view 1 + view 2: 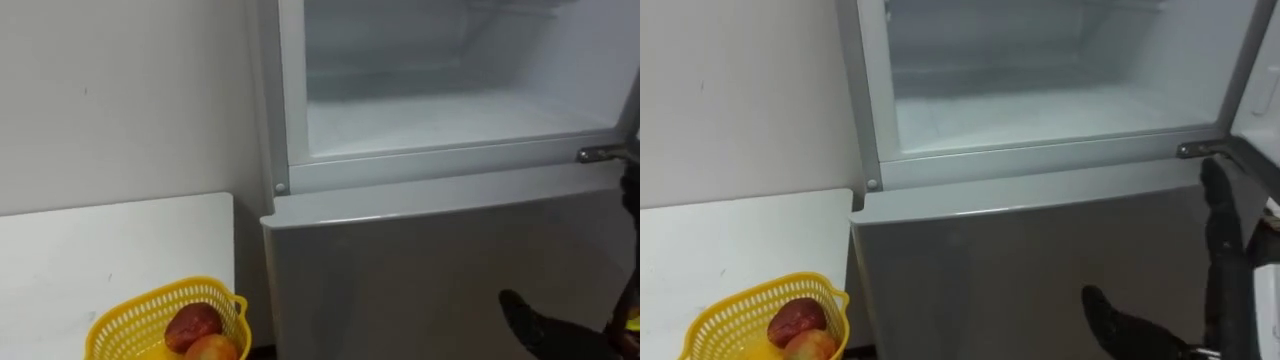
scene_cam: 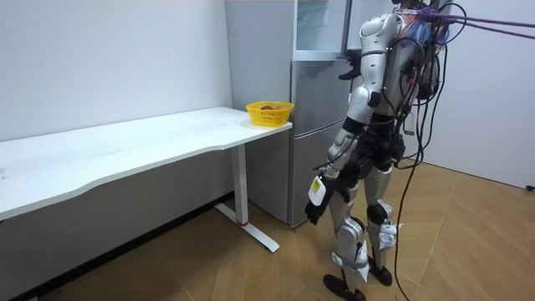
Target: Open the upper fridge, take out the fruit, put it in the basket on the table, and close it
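Upper fridge compartment (image 1: 450, 110): top of fridge, door open, interior looks bare white, no item seen inside. Lower door (image 1: 430, 270) shut. R hand (image 1: 1225, 270) raised in front of fridge, at its right side, fingers straight and spread, holding nothing. L hand (image 2: 313, 209) hangs by robot's side, away from fridge; fingers can't tell. Yellow basket (image 1: 130, 310) w/ reddish fruit (image 1: 195, 325) on white table (image 1: 100, 250), just left of fridge.

I see a long white table (image 2: 125, 150) carrying a yellow perforated plastic basket (image 1: 125, 330) at one end; wood-pattern floor (image 2: 468, 251) beneath.
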